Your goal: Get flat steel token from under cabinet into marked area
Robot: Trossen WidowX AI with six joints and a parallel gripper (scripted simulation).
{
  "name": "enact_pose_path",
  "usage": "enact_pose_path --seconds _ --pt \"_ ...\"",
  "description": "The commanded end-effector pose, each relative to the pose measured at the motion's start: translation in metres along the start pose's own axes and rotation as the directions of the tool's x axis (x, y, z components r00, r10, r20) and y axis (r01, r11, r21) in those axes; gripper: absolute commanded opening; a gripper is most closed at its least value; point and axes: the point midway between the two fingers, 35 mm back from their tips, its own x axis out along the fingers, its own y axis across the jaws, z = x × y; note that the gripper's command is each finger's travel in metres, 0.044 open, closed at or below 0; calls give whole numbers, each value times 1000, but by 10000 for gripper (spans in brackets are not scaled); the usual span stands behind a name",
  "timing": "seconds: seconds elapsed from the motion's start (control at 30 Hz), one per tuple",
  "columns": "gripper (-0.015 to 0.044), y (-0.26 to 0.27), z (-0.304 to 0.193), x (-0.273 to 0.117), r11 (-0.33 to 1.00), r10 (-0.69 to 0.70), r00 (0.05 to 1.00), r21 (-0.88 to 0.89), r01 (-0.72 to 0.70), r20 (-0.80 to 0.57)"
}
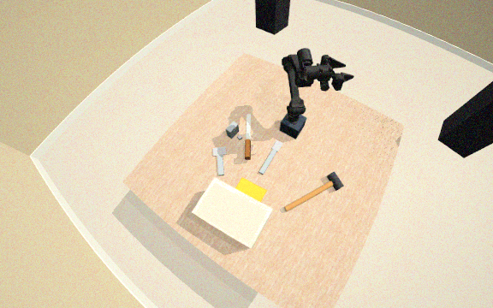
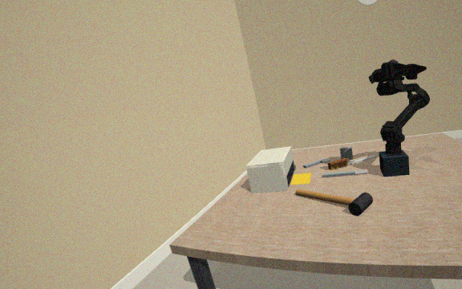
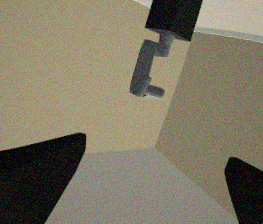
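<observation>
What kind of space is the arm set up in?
Probably a workshop-style test room: a mallet, a box and an arm share one table between plain walls.

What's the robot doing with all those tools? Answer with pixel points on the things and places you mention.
Nothing is being handled right now. The robot's gripper (image 1: 349, 71) (image 2: 425, 68) (image 3: 158, 153) is open and up in the air, away from the tools. A mallet (image 1: 311, 195) (image 2: 325, 197) and other tools lie on the table. The white cabinet (image 1: 232, 212) (image 2: 268, 177) stands beside the yellow area (image 1: 251, 189) (image 2: 301, 179), and no token shows on the yellow.
</observation>
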Motion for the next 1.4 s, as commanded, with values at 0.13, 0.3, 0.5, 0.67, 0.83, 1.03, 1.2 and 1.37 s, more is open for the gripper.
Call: enact_pose_path --seconds 0.13,0.3,0.5,0.67,0.83,1.03,1.2,1.37 --pt "269 0 0 0 1000 0 1000 0 0 0" --pt "148 0 0 0 1000 0 1000 0 0 0" --pt "94 0 1 0 1000 0 1000 0 0 0" --pt "0 -2 15 0 1000 0 1000 0 0 0" --pt "0 -2 12 0 1000 0 1000 4 0 0" --pt "0 -2 12 0 1000 0 1000 4 0 0" --pt "26 -1 12 0 1000 1 1000 8 -1 -1" --pt "157 11 8 -1 992 35 999 122 -32 -23"
